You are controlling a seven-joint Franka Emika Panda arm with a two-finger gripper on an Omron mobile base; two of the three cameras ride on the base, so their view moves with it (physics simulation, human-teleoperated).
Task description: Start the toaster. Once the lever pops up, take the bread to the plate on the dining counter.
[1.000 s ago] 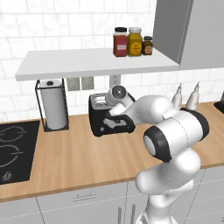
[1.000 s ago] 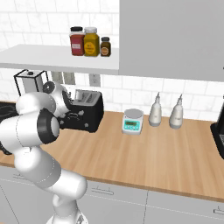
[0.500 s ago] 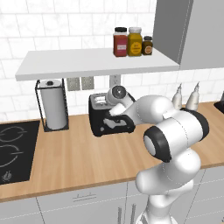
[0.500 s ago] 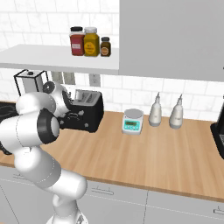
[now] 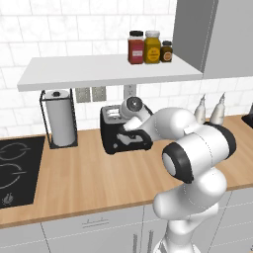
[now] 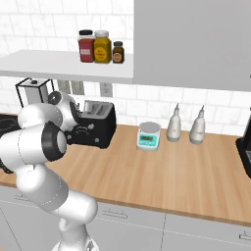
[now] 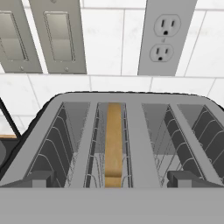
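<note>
From the left base view, the toaster [image 5: 123, 131] sits on the wooden countertop [image 5: 89, 178] against the tiled wall, just right of the paper towel roll [image 5: 60, 122] in its black wire holder. The arm bends over from the lower right and its hand hangs right above the toaster's top, blocking part of it. Cooktop [image 5: 12, 168] off to the far left, three spice jars [image 5: 149, 47] up on the white shelf, two bottles [image 5: 212, 109] behind the arm.

Right base view: same toaster [image 6: 95, 125], black and glossy, with the arm's elbow and hand covering its left end. A small kitchen scale [image 6: 148, 136] stands near it on the right, then the two bottles [image 6: 185, 125] further along.

Hand view looks straight down into the slots. The bread [image 7: 114, 142] stands on edge inside the second slot from the left, sunk down between the wire guides; the other slots have just wires. The tool [image 7: 110, 179] has its two dark fingertips [image 7: 38, 178] spread as wide as they go, one at each side of the toaster's top, pinching nothing. Wall outlet [image 7: 164, 37] and two switch plates [image 7: 37, 37] are behind.
</note>
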